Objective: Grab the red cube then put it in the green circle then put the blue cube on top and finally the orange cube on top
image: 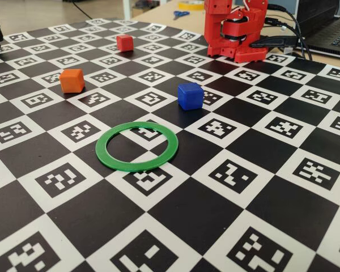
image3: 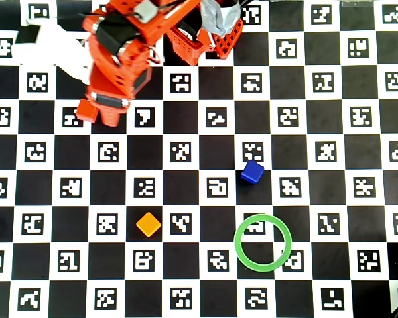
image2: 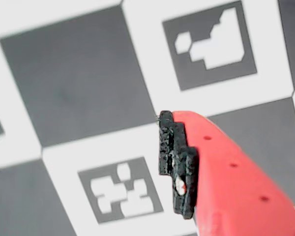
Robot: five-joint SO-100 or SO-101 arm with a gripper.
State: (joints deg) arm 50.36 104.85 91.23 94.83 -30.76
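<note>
In the fixed view the red cube [image: 124, 42] sits far back on the checkered board, and the orange cube [image: 72, 80] stands left of centre. The blue cube [image: 190, 96] is just behind the green circle [image: 105, 156], which lies flat with nothing inside. The overhead view shows the orange cube [image3: 148, 224], blue cube [image3: 252, 171] and green circle [image3: 241, 255] apart from one another. My gripper [image: 248, 55] is raised out of the fixed view, and in the overhead view it appears beside the red cube. In the wrist view the gripper [image2: 83, 152] is open over bare board, with one padded finger [image2: 174, 162] visible.
The red arm [image3: 116, 66] and its base [image3: 205, 33] fill the overhead view's top left. Cables and a laptop [image: 328, 31] lie at the back right beyond the board, and scissors [image: 180, 13] lie on the desk behind it.
</note>
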